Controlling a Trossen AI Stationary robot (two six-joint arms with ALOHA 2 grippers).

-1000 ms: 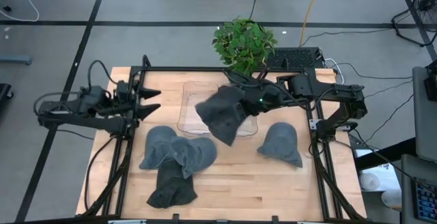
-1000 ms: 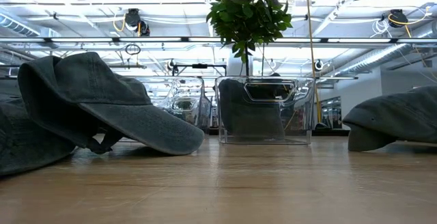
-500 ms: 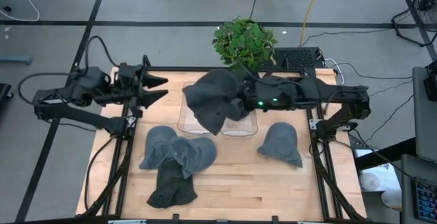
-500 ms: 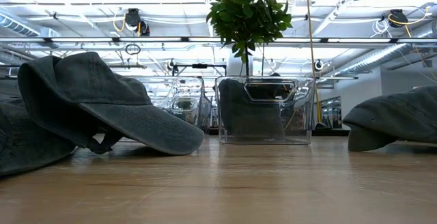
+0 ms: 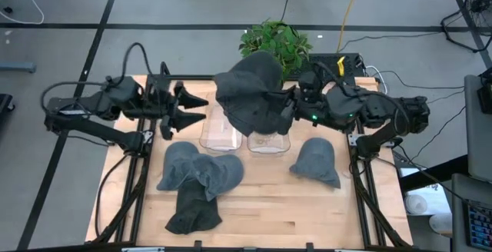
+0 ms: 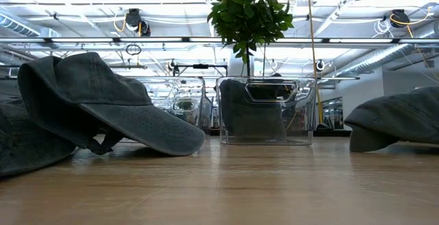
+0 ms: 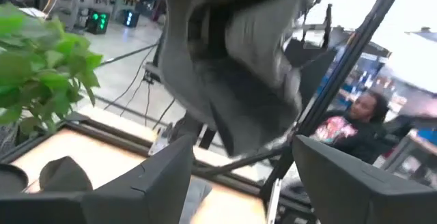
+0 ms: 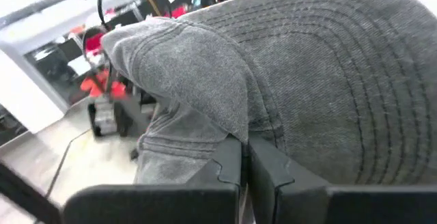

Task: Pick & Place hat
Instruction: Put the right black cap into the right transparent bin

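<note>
A grey cap (image 5: 250, 91) hangs in the air over the clear container (image 5: 219, 138) at the table's far side, shut in my right gripper (image 5: 286, 112). In the right wrist view its stitched brim (image 8: 355, 80) fills the picture. My left gripper (image 5: 201, 107) is open and points toward the table's right, just left of the held cap; in its wrist view the cap (image 7: 232, 60) hangs ahead of the spread fingers. Three more grey caps (image 5: 201, 174) lie overlapping left of centre, and one cap (image 5: 315, 160) lies on the right. My right gripper pinches a bunched fold of the cap's crown cloth (image 8: 229, 125) beside the brim between its two fingers (image 8: 270, 173). It comes about level from the table's right. The cap is lifted clear above the container, crown toward the left.
A potted plant (image 5: 275, 44) stands just beyond the table's far edge, behind the container (image 6: 266, 112). The black frame rails (image 5: 361, 175) run along both sides of the table. Bare wood (image 5: 292, 213) lies toward the near edge. A person (image 7: 355, 125) shows in the room behind.
My right gripper has carried the cap higher above the container; the cap turned as it went and left the low view's top. My left gripper has moved toward the table's right, closer to the cap, staying open.
</note>
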